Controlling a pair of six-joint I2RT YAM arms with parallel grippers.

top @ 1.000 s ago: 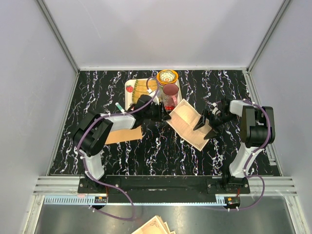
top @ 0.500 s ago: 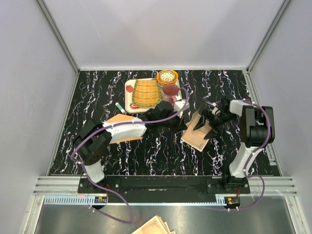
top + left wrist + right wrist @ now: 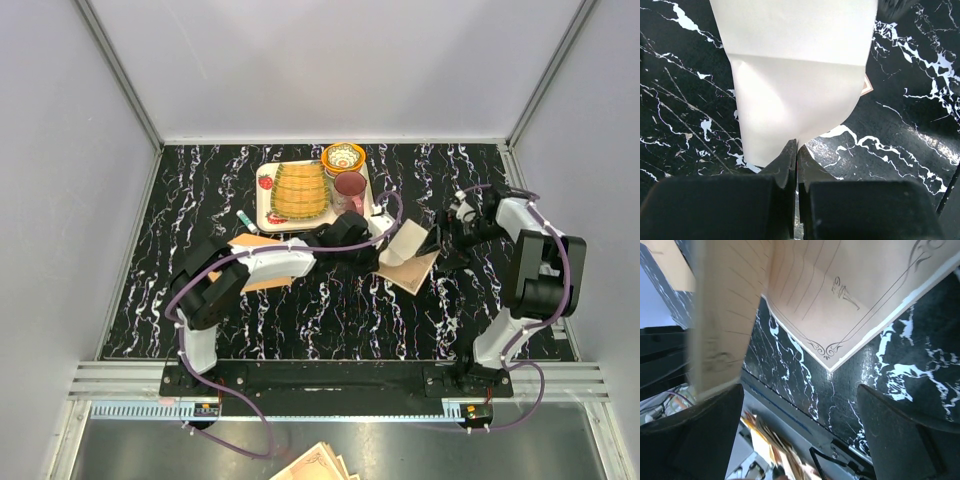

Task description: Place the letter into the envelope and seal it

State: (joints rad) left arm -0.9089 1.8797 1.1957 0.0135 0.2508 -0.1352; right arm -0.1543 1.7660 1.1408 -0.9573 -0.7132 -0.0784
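- Now the left end effector (image 3: 381, 241) reaches across the black marbled worktop (image 3: 200, 180), jaws closed on the near edge of the letter (image 3: 412, 262).
- The left wrist view shows that edge nipped between the two fingertips, with the pale sheet rising away past a crease.
- The letter sits right of centre, between the two arms. One part lies flat on the worktop and another part is folded up off it.
- The right end effector (image 3: 447, 238) hovers just beside the letter's right side, its jaws spread wide and holding nothing.
- From the right wrist, the fingers (image 3: 905, 440) stand apart on either side of a letter corner with an ornate printed border. A blurred fold of paper hangs close to the lens.
- The envelope (image 3: 260, 283) lies flat left of centre, partly hidden under the left arm and well apart from the letter.
- A tray (image 3: 265, 180), a bowl (image 3: 343, 157) and a cup (image 3: 350, 186) stand at the far side.
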